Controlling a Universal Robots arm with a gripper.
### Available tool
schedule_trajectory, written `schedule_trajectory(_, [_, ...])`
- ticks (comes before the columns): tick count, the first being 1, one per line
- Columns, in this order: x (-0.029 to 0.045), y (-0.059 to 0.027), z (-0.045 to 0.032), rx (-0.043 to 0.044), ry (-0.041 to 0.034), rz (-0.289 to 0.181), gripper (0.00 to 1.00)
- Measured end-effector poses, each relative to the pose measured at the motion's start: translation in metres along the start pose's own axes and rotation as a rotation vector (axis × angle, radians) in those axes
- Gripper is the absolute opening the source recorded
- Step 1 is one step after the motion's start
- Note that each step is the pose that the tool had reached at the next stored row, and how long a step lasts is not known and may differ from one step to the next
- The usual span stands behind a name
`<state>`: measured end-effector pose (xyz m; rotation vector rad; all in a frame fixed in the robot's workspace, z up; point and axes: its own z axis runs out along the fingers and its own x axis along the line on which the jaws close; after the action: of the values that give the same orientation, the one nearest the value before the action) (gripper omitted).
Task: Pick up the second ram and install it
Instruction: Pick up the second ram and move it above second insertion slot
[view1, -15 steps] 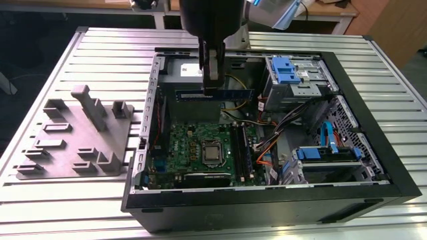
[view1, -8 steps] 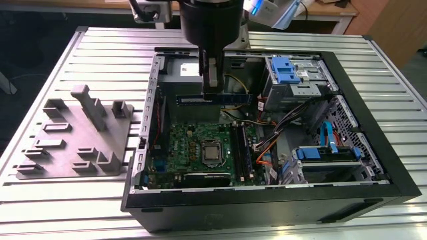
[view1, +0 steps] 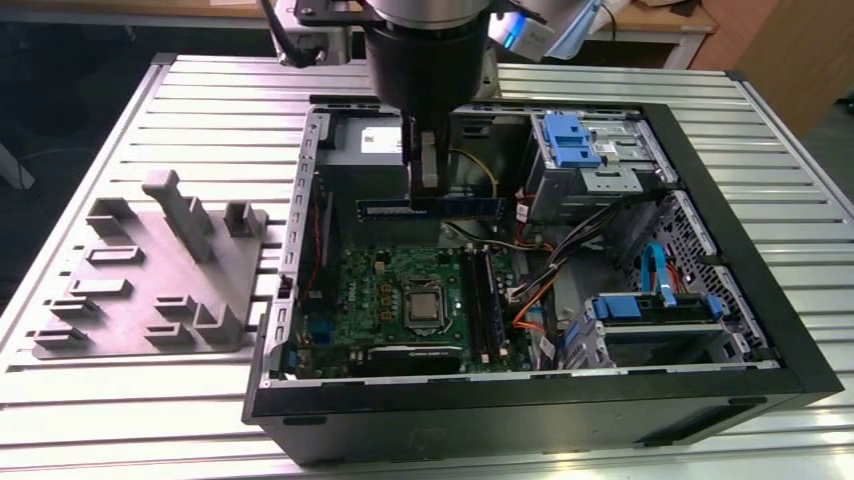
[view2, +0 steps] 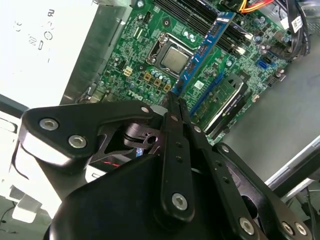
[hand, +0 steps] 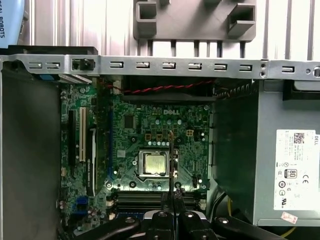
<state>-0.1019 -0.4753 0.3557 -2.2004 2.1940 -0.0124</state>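
My gripper (view1: 430, 198) hangs over the open computer case (view1: 534, 395), shut on the second ram (view1: 430, 206). The stick is slim and dark with a blue tint, and it lies level above the case's rear half. In the second wrist view the ram (view2: 205, 47) runs out from my gripper (view2: 175, 100) across the green motherboard (view2: 145, 45), over the edge of the CPU socket (view2: 175, 57). In the first wrist view the ram (hand: 171, 160) shows edge-on as a thin line above my gripper (hand: 172, 202), beside the CPU socket (hand: 152, 162). The long black memory slots (view1: 483, 300) lie below, toward the exterior view's right of the socket.
A grey moulded tray (view1: 147, 280) sits on the slatted table at the exterior view's left. Inside the case are drive bays with blue handles (view1: 581, 140), orange and black cables (view1: 534, 300) and a grey power supply (hand: 290, 165). The case walls enclose the board.
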Motion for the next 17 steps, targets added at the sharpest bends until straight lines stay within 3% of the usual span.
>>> schedule_trajectory(17, [0.0005,-0.0001,0.0194,0.0000,0.0000,0.000,0.12])
